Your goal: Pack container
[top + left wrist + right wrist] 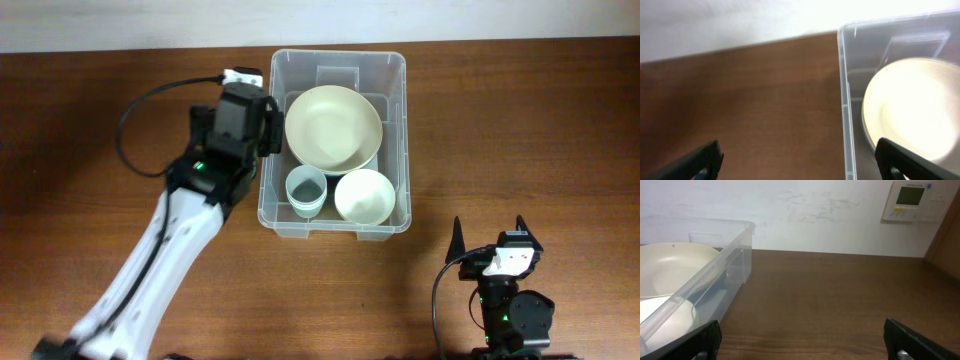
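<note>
From overhead, the container (268, 190) stands on the desk (520, 120) at the centre, towards the far edge. It holds a large cream bowl (333, 127) at the far end, with a small white bowl (364, 195) and a grey-blue cup (305, 190) side by side at the near end.

The left pincer (240, 125) hangs at the container's left wall. Its wrist view shows what the top view hides: the jaws are spread wide and empty, one finger over bare desk and the other over the cream bowl, with the rim (844, 100) between them.

The right pincer (489, 232) is near and to the right, well apart from the container, also wide open and holding nothing. Only its wrist view takes in the control panel (912, 200) mounted on the pale wall.
</note>
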Robot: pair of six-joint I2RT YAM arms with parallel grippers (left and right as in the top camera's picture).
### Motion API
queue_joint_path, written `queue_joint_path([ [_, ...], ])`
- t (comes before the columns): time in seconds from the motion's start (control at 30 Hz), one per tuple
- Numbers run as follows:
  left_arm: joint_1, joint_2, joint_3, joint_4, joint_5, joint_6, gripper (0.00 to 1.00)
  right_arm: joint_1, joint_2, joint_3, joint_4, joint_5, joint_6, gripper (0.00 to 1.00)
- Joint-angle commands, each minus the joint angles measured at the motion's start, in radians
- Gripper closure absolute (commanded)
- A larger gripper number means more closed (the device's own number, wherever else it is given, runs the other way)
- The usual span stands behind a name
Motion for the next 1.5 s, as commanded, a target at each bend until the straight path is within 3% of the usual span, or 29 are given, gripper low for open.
queue_joint_path([
  [0.0,0.003,-0.184,-0.002,-0.063,-0.01,0.008,0.01,-0.002,-0.011,-0.005,-0.01,-0.009,-0.007,0.01],
  [0.4,0.003,-0.812,-0.298,-0.443,0.019,0.008,0.01,-0.002,-0.011,-0.005,-0.01,-0.009,-0.007,0.01],
  [0.6,0.003,-1.088,-0.519,-0.426,0.045,-0.002,0.01,-0.002,-0.011,-0.005,-0.01,-0.009,-0.007,0.01],
  [0.87,0.003,-1.289,-0.806,-0.186,0.13,-0.004,0.01,-0.002,-0.011,-0.005,-0.01,-0.009,-0.007,0.01],
  [1.23,0.003,-1.359,-1.186,0.508,0.144,-0.003,0.01,-0.002,-0.011,-0.005,-0.01,-0.009,-0.007,0.01],
  [1.33,0.004,-1.367,-1.231,0.598,0.148,-0.004,0.01,-0.002,-0.011,-0.005,-0.01,-0.009,-0.007,0.01],
  [1.47,0.031,-1.389,-1.254,0.605,0.196,-0.004,0.01,-0.002,-0.011,-0.005,-0.01,-0.009,-0.007,0.01],
])
